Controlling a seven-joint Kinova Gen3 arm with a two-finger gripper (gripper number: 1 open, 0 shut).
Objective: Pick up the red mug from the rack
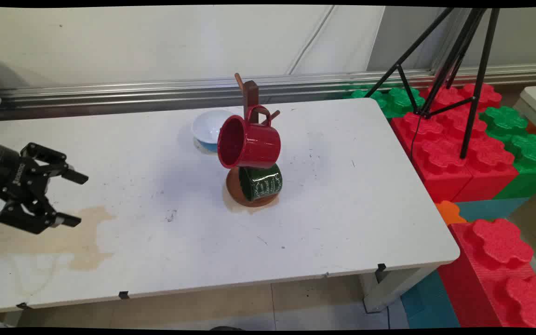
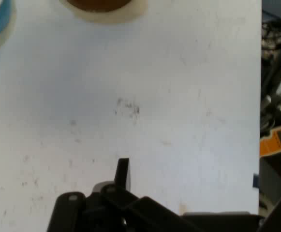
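- Gripper (image 1: pixel 76 199) sits at the table's left side, fingers spread wide apart with nothing between them, pointing toward the middle of the table (image 1: pixel 342 223).
- In the hand view one black finger (image 2: pixel 123 173) rises from the bottom edge over bare, scuffed tabletop; no object is touching it.
- The nearest things lie well off to the picture's right of it: a wooden mug stand (image 1: pixel 251 139) near the table's centre.
- A red mug (image 1: pixel 248 142) hangs by its handle from a peg, lying sideways, its mouth turned toward the gripper's side.
- Below it a dark green mug (image 1: pixel 261 182) with pale lettering is at the stand's round base.
- A white-and-blue bowl (image 1: pixel 208 129) sits just behind the stand, toward the wall.
- The arm's tan shadow (image 1: pixel 77 232) spreads on the table just beside the gripper.
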